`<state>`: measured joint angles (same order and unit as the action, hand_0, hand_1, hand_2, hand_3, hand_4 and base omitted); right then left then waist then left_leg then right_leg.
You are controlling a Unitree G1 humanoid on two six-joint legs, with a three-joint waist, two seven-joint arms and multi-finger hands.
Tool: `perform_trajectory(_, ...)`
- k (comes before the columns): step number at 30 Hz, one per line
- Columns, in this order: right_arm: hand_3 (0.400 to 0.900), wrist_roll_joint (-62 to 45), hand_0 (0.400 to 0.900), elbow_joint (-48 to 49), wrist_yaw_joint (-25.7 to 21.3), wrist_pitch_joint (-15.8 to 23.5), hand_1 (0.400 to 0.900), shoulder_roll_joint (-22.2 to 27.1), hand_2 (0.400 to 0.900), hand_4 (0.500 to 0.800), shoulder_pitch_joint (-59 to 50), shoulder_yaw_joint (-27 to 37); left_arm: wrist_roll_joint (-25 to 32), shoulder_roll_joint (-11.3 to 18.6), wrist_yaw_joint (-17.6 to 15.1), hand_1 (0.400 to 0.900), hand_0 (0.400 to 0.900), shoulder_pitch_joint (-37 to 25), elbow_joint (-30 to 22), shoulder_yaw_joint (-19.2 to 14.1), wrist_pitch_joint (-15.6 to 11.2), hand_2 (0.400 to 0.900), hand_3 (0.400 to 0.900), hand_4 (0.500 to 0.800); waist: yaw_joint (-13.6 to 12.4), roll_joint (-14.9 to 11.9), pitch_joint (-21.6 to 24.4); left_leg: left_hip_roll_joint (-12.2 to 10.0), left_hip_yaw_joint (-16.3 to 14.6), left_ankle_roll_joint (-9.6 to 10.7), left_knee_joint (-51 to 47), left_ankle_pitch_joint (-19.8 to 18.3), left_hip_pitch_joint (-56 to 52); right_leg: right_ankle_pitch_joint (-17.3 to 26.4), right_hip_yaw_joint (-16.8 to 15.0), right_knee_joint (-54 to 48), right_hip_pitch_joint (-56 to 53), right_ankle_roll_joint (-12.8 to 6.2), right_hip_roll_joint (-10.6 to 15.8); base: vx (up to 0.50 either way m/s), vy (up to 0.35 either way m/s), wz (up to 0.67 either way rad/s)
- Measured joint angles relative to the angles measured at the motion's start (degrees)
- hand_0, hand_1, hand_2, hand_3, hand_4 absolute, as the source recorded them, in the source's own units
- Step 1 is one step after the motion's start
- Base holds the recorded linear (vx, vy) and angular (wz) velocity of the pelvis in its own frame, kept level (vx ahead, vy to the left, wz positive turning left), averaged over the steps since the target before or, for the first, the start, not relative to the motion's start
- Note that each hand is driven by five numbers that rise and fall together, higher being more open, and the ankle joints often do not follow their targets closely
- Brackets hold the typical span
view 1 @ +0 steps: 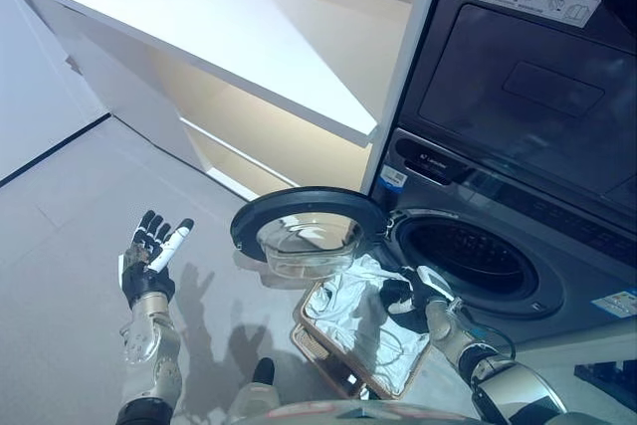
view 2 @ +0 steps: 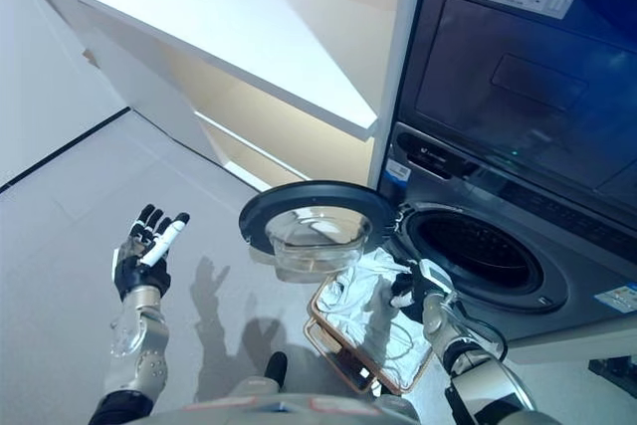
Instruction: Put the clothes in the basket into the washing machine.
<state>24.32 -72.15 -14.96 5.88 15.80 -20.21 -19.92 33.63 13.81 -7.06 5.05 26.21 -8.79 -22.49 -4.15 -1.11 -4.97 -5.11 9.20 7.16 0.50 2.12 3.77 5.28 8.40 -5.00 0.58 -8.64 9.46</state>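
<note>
The washing machine [view 1: 478, 261] stands with its round door [view 1: 307, 221] swung wide open, so the dark drum [view 2: 485, 251] is ready to take a load. On the floor right in front of it sits the basket [view 1: 320, 343], a shallow tray-like thing with a copper-coloured rim, partly hidden under the open door. White clothes [view 1: 350, 296] lie heaped inside it, and I see nothing in the drum yet, though its depths are dark.

The right hand [view 1: 413, 298] is down at the far edge of the basket, just below the drum's opening, with its fingers open at the white cloth; it doesn't have hold of a garment yet. The left hand [view 1: 151, 254] is held up well apart to the side, over bare floor, fingers spread and holding nothing.

By my reckoning the job is barely begun: the door is open but no piece is gripped yet, and all the laundry visible is in the basket, so lifting and loading remain.
</note>
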Motion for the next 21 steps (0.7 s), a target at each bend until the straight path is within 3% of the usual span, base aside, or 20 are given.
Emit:
perform_trajectory(8, 0.900, -0.91, 0.900, -2.84, -0.68, -0.94, 0.900, 3.84, 0.900, 0.800, -5.72, 0.05, -0.28, 0.97, -1.15, 0.900, 0.900, -0.04, -2.23, 0.35, -0.05, 0.900, 0.900, 0.800, -0.37, 0.93, -1.74, 0.23, -0.16, 0.30, 1.46, 0.82, 5.90, 0.78, -0.31, 1.12, 5.91, 0.47, 0.12, -0.12, 0.017, -0.02)
perform_trajectory(15, 0.900, -2.85, 0.900, -2.87, -2.23, -1.04, 0.900, 9.35, 0.900, 0.800, -16.44, -0.09, 0.01, 1.14, -1.57, 0.900, 0.900, -1.88, -8.75, 0.93, -0.07, 0.900, 0.900, 0.800, -1.16, 4.96, -11.84, 1.06, -0.31, -0.03, 4.52, 1.35, 12.19, 1.01, -1.37, 4.96, 12.83, 0.83, 0.84, -0.12, 0.054, 0.02)
perform_trajectory(21, 0.900, -3.00, 0.900, -2.80, -2.49, -1.17, 0.900, 13.62, 0.900, 0.800, -23.85, -0.16, 0.15, 2.63, -1.28, 0.900, 0.900, -6.49, -13.87, 3.84, -0.27, 0.900, 0.900, 0.800, -1.51, 6.72, -19.61, 2.65, -0.04, -0.40, 8.26, 1.65, 18.84, 0.49, -1.99, 10.28, 20.09, 0.12, 2.34, -0.11, 0.037, -0.03)
